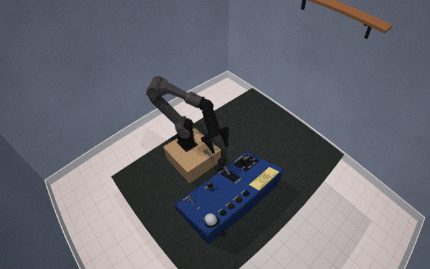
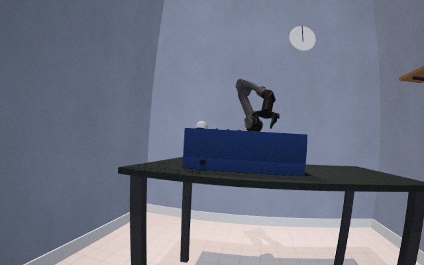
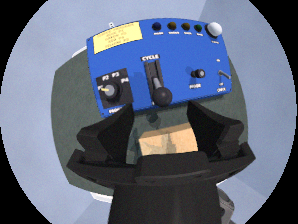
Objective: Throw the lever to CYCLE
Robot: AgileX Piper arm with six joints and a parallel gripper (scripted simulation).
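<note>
A blue console [image 1: 230, 196] stands on the dark table mat; it also shows in the exterior view [image 2: 245, 150] and the wrist view [image 3: 160, 66]. Its lever [image 1: 226, 168] has a black ball knob and a grey shaft in a slot near the console's back edge; in the wrist view the lever [image 3: 158, 86] lies between the fingers' line of sight. My gripper [image 1: 218, 142] is open and empty, pointing down, a little above and behind the lever knob, near the tan base block. It is also open in the wrist view [image 3: 162, 137] and shows in the exterior view [image 2: 265, 120].
On the console: a white dome button [image 1: 211, 219], several small round buttons [image 1: 234, 202], a small black knob [image 1: 210, 185], a toggle [image 1: 191, 200], a black selector block [image 1: 246, 162] and a yellow label [image 1: 263, 178]. The arm stands on a tan block [image 1: 191, 158].
</note>
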